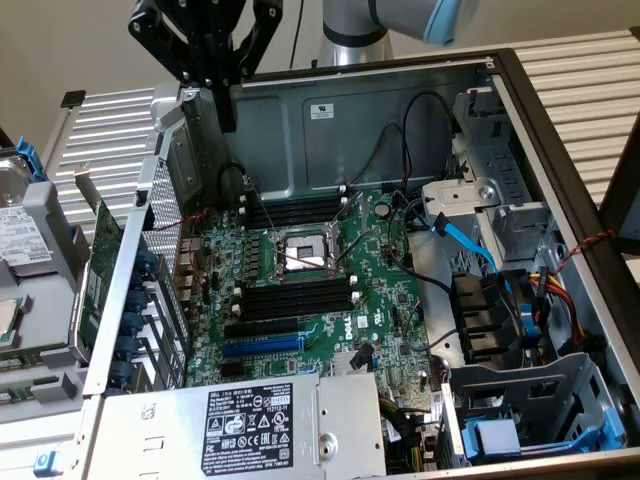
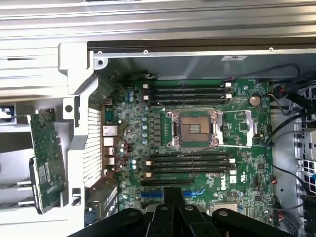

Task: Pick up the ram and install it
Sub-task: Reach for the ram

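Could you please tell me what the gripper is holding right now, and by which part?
Nothing: the black gripper is shut with empty fingertips, above the open grey metal computer case.

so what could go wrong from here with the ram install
1. The open processor socket sits bare between the two banks of memory slots; a descent that drifts off a slot could strike it.
2. Black cables hang close to the upper bank's end and might snag the gripper.
3. The green card leaning outside the case could be grabbed by mistake.
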You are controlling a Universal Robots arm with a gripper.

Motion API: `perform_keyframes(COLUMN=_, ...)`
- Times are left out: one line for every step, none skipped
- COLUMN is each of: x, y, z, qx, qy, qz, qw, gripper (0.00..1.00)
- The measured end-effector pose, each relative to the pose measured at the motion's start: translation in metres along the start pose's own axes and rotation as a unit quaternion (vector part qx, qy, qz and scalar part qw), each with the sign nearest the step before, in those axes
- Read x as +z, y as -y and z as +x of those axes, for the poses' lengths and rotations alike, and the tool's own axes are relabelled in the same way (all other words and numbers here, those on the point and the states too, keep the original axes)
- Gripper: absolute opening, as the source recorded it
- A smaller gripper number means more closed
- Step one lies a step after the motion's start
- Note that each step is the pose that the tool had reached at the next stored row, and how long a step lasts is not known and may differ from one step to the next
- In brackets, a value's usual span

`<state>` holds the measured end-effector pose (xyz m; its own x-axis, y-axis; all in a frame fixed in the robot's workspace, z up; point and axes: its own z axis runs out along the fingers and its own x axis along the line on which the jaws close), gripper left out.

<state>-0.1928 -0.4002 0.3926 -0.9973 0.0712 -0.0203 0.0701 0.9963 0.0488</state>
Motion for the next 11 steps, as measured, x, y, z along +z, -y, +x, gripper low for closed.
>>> perform_keyframes(x=-0.0001, y=0.0003, z=0.004, qx=0.0, qy=0.0, qz=0.0, qw=1.0, gripper=0.11)
perform_keyframes(x=-0.0002, y=0.0007, z=0.007, qx=0.0, qy=0.0, qz=0.0, qw=1.0, gripper=0.11)
perform_keyframes(x=-0.0002, y=0.001, z=0.011, qx=0.0, qy=0.0, qz=0.0, qw=1.0, gripper=0.11)
perform_keyframes(x=-0.0003, y=0.0014, z=0.015, qx=0.0, qy=0.0, qz=0.0, qw=1.0, gripper=0.11)
perform_keyframes(x=-0.0004, y=0.0018, z=0.018, qx=0.0, qy=0.0, qz=0.0, qw=1.0, gripper=0.11)
perform_keyframes(x=-0.0006, y=0.0023, z=0.022, qx=0.0, qy=0.0, qz=0.0, qw=1.0, gripper=0.11)
perform_keyframes(x=-0.0006, y=0.0027, z=0.026, qx=0.0, qy=0.0, qz=0.0, qw=1.0, gripper=0.11)
perform_keyframes(x=-0.0007, y=0.0032, z=0.03, qx=0.0, qy=0.0001, qz=0.0, qw=1.0, gripper=0.11)
perform_keyframes(x=-0.0008, y=0.0037, z=0.034, qx=0.0, qy=0.0, qz=0.0, qw=1.0, gripper=0.11)
perform_keyframes(x=-0.0009, y=0.0041, z=0.038, qx=0.0, qy=0.0, qz=0.0, qw=1.0, gripper=0.11)
perform_keyframes(x=-0.001, y=0.0047, z=0.042, qx=0.0, qy=0.0, qz=0.0, qw=1.0, gripper=0.11)
